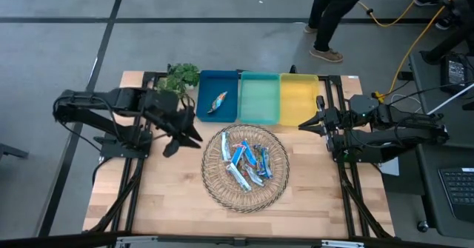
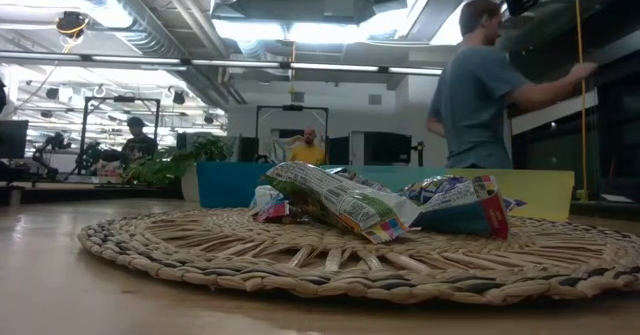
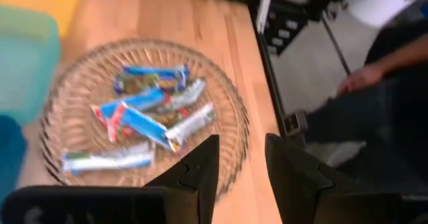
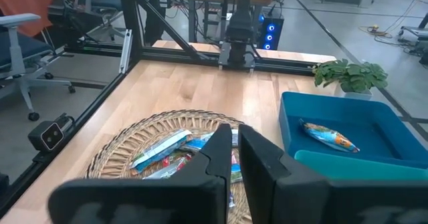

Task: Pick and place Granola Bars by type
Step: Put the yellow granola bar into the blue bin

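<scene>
Several granola bars, mostly blue with some silver and red, lie heaped on a round woven tray; the low view shows the bars from the side. One more bar lies flat in the blue bin. My left gripper hangs open above the table just left of the tray, nothing between its fingers. My right gripper is shut and empty, hovering right of the tray near the yellow bin.
A teal bin stands between the blue and yellow ones along the far edge. A small green plant sits left of the blue bin. Bare wood lies near the front edge. A person stands beyond the table.
</scene>
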`<state>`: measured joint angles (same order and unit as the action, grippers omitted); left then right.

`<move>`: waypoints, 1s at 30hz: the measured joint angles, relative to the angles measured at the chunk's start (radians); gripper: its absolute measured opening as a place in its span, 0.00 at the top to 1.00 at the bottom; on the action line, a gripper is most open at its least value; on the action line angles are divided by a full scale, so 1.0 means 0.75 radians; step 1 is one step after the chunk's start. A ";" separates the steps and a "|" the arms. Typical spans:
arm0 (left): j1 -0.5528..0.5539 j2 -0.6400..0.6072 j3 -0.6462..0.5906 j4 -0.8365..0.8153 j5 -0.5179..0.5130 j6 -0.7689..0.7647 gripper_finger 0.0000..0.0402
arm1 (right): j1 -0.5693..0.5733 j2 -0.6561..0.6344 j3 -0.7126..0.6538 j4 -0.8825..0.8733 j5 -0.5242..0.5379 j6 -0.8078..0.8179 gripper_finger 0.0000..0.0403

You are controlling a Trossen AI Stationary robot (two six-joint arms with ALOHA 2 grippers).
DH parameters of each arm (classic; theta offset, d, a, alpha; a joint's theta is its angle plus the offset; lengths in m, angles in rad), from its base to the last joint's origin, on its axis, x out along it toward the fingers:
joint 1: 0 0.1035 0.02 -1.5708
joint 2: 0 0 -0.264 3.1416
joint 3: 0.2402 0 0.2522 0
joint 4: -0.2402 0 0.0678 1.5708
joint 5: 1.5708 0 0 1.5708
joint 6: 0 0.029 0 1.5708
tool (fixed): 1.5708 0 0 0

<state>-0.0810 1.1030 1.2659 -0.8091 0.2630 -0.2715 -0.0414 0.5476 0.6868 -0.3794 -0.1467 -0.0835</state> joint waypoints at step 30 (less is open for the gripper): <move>-0.102 0.864 -0.002 0.077 -0.532 -1.021 0.63 | 0.000 0.000 0.000 -0.002 -0.003 0.000 0.92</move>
<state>-0.1573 1.7509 1.2644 -0.7514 -0.1359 -1.0369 -0.0417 0.5476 0.6868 -0.3805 -0.1486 -0.0837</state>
